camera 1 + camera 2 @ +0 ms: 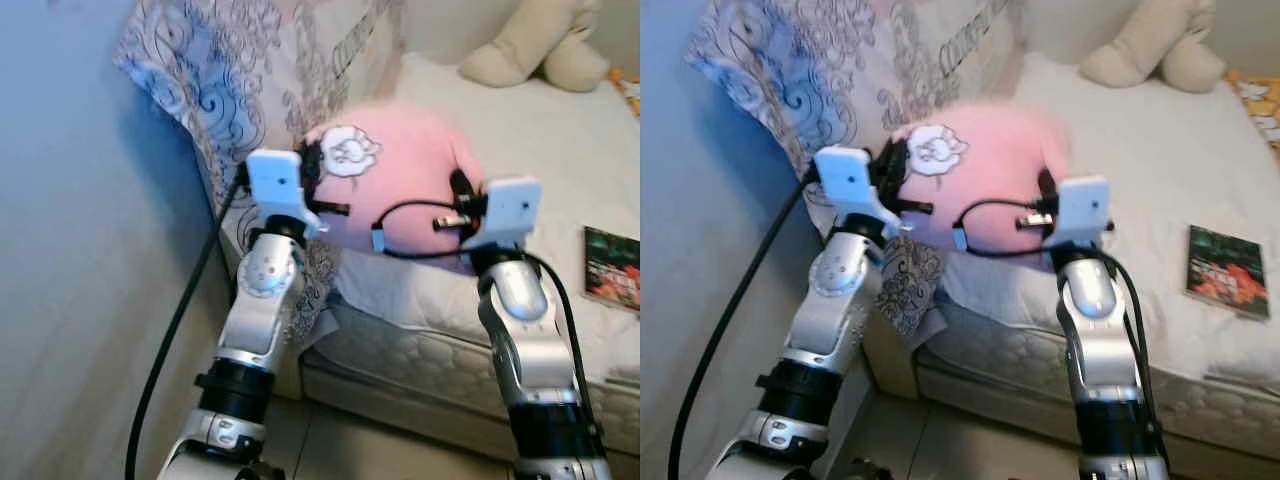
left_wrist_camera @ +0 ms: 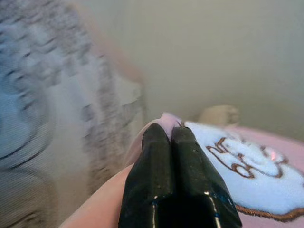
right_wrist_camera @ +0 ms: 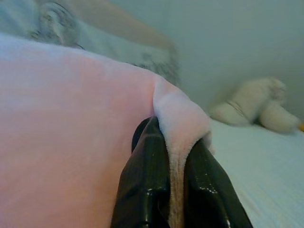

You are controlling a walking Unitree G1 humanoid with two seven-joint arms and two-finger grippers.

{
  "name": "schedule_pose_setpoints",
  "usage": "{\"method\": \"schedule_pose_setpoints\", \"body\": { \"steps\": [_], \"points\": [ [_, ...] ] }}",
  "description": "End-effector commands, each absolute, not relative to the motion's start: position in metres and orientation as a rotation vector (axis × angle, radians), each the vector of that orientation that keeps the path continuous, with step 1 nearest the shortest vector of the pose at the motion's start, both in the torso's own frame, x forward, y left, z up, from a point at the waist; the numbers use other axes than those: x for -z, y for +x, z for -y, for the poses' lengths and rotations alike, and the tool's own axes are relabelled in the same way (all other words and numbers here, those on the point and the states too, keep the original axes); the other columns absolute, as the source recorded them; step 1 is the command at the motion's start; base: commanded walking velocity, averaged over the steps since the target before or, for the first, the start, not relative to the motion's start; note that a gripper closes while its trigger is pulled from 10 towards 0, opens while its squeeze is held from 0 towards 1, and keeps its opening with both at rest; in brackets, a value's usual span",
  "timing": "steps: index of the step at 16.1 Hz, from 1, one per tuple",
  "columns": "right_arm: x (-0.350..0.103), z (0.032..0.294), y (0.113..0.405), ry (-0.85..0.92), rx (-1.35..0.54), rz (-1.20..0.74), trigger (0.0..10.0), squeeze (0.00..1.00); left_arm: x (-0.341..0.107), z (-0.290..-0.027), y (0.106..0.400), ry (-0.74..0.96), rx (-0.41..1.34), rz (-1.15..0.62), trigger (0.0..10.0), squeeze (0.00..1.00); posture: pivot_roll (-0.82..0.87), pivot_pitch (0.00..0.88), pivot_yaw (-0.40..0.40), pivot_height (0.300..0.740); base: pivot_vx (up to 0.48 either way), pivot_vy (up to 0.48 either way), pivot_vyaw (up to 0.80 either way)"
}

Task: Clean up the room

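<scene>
Pink cushion (image 1: pixel 400 185): held above the bed (image 1: pixel 560 150) edge, between both arms, long axis running left to right, white patch (image 1: pixel 350 152) facing up by the left side. Left gripper (image 2: pixel 176 137): clamped on its left edge. Right gripper (image 3: pixel 173 142): pinched on a right-edge fold. Both arms equally near. Patterned pillow (image 1: pixel 230 60) lies just behind.

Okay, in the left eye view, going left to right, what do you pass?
Patterned pillow → left gripper → pink cushion → right gripper → cream plush toy → book lying on the bed.
</scene>
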State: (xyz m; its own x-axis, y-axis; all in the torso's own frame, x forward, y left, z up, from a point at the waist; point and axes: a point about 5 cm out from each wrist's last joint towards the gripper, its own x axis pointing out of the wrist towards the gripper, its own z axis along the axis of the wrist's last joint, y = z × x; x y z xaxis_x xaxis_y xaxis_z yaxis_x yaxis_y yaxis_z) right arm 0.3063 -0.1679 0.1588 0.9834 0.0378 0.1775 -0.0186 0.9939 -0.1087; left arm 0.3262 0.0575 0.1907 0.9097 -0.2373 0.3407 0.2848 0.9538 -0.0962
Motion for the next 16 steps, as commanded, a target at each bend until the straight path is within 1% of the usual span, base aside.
{"method": "schedule_pose_setpoints", "body": {
  "steps": [1,5,14,16],
  "points": [
    [-0.167,0.172,0.303,-0.11,0.012,0.199,0.0,0.0,-0.206,-0.058,0.326,-0.13,0.275,0.38,10.0,0.0,-0.14,0.0,0.027,0.735,0.465,0.0,0.0],
    [-0.176,0.166,0.302,-0.143,-0.013,0.18,0.0,0.0,-0.211,-0.055,0.322,-0.117,0.287,0.35,10.0,0.0,-0.15,0.0,0.035,0.735,0.465,0.0,0.0],
    [-0.18,0.161,0.318,-0.169,-0.076,0.157,0.0,0.0,-0.204,-0.053,0.331,-0.133,0.257,0.274,10.0,0.0,-0.15,0.0,0.04,0.735,0.475,0.0,0.0],
    [-0.181,0.16,0.321,-0.173,-0.081,0.158,0.0,0.0,-0.202,-0.045,0.332,-0.136,0.266,0.257,10.0,0.0,-0.15,0.0,0.04,0.735,0.48,0.0,0.0]
  ]
}}
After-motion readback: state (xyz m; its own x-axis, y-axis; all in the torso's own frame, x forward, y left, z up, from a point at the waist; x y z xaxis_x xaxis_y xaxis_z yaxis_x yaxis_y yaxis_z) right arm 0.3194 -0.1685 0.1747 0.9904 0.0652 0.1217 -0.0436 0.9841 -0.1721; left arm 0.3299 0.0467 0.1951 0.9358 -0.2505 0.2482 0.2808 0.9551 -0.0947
